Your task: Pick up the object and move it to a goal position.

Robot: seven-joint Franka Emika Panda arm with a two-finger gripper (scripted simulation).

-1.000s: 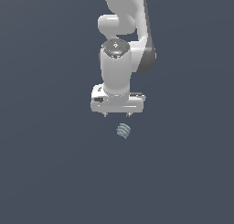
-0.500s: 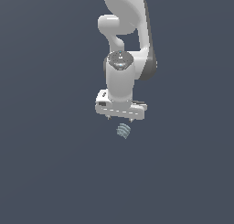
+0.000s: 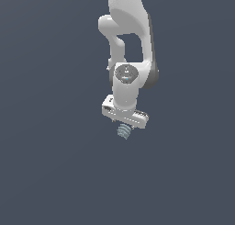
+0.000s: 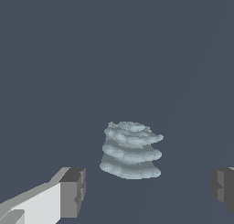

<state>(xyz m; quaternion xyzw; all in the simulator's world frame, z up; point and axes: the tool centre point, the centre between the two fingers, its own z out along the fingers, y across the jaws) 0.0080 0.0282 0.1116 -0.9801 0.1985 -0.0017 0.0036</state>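
Note:
The object (image 3: 123, 131) is a small pale blue-grey ridged block lying on the dark surface, just below the white hand in the exterior view. The wrist view shows the object (image 4: 131, 149) as a stack of wavy ridges, lying a little ahead of the line between the two fingertips. My gripper (image 4: 148, 191) is open, its grey fingertips (image 4: 73, 191) standing wide apart on either side, and nothing is held. In the exterior view the fingertips of the gripper (image 3: 124, 123) just show below the hand.
The white arm (image 3: 128, 45) rises above the hand toward the top of the exterior view. A flat dark grey-blue surface (image 3: 55, 164) fills everything else in both views.
The hand has come down and shifted toward the exterior view's right, closing in over the object. The object has not moved.

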